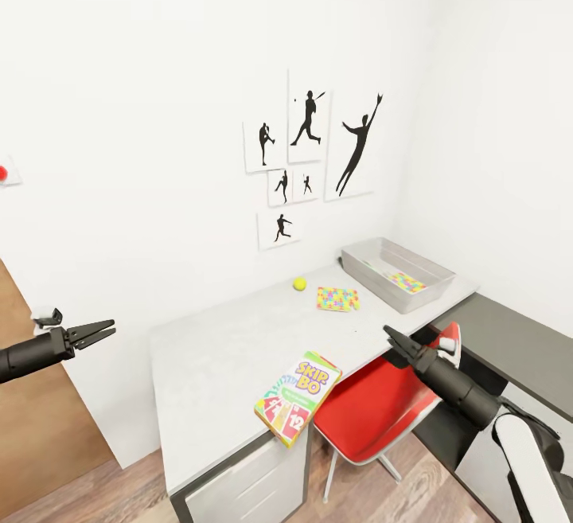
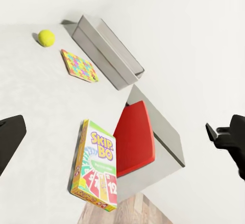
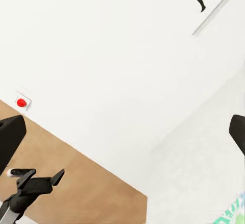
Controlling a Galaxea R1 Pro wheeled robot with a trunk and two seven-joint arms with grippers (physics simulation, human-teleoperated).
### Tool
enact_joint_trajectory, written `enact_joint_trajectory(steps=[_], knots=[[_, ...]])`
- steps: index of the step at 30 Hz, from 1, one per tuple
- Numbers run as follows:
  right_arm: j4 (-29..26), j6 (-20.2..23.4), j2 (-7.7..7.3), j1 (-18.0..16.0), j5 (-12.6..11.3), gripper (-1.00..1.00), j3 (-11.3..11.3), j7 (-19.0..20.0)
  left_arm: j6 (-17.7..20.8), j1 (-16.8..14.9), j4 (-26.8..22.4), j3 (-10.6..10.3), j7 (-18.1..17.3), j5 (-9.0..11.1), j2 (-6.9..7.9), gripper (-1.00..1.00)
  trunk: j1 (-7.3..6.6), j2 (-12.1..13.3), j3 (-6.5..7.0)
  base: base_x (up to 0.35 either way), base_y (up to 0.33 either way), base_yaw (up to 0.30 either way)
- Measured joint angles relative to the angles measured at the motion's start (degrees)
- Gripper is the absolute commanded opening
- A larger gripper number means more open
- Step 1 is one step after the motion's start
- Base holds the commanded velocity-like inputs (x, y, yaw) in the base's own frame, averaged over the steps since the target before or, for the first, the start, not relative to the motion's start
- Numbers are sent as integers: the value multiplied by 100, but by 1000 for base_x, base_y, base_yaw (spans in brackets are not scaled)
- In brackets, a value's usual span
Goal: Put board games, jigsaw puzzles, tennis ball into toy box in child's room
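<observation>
Grey table (image 1: pixel 223 348) against the white wall. Skip-Bo board game (image 1: pixel 298 397) lies at the front edge, overhanging it slightly, just above the red chair (image 1: pixel 374 411). Tennis ball (image 1: pixel 300 284) sits near the wall; jigsaw puzzle (image 1: pixel 337 298) just beside it. Grey toy box (image 1: pixel 398 272) at the table's far right end, a colourful puzzle (image 1: pixel 407 281) inside. Left gripper (image 1: pixel 102 330) hangs off the table's left, jaws wide open, empty. Right gripper (image 1: pixel 395 339) hovers over the chair, jaws wide open, empty.
</observation>
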Motion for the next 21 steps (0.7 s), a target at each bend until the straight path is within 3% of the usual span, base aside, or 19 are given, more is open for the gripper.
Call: enact_joint_trajectory(steps=[5, 13, 21], knots=[[10, 198, 0, 1, 26, 100, -211, 340, 0, -1, 1, -4, 0, 0, -4, 100, 0, 0, 0, 0, 0, -74], [12, 236, -4, 2, 22, 100, -245, 404, 0, -2, 2, 2, 1, 0, 0, 100, 2, 0, 0, -96, -18, -246], [13, 240, -4, 2, 22, 100, -246, 407, 0, -2, 3, 9, 1, 0, 0, 100, 0, 0, 0, -109, -178, -270]])
